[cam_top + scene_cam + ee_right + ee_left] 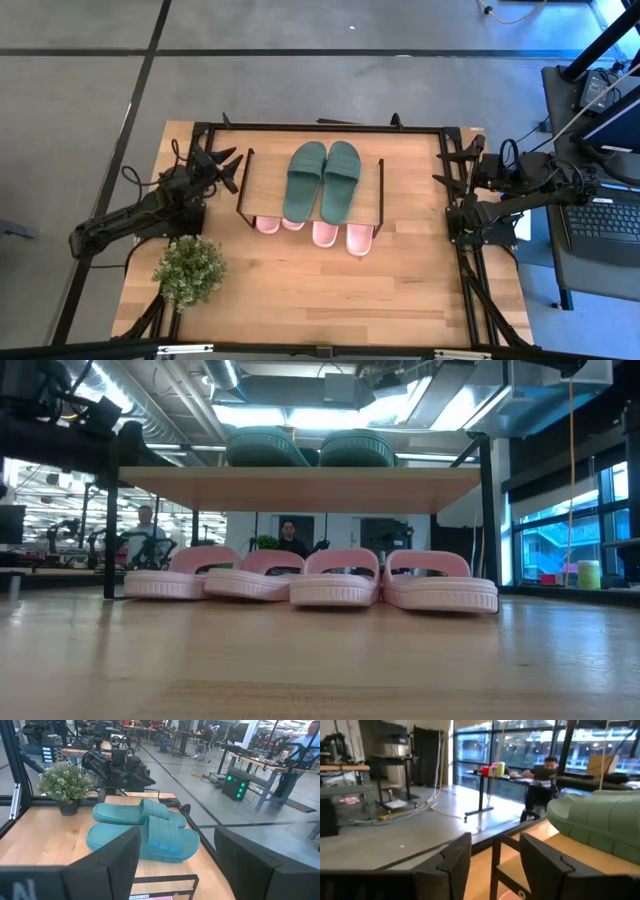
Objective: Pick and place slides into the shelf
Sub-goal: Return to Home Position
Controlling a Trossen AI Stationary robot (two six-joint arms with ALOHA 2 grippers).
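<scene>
Four pink slides (330, 580) are being shown under the central shelf (262, 175), two green slides (322, 180) on top. The left claw (225, 167) at nine o'clock and right claw (446, 194) at three are being held apart, empty. Homing is being judged underway; only clear arm retraction is being required.

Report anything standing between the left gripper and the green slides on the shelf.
Nothing loose: only the shelf's black wire end and bare plank lie between the open left gripper and the green slides.
</scene>
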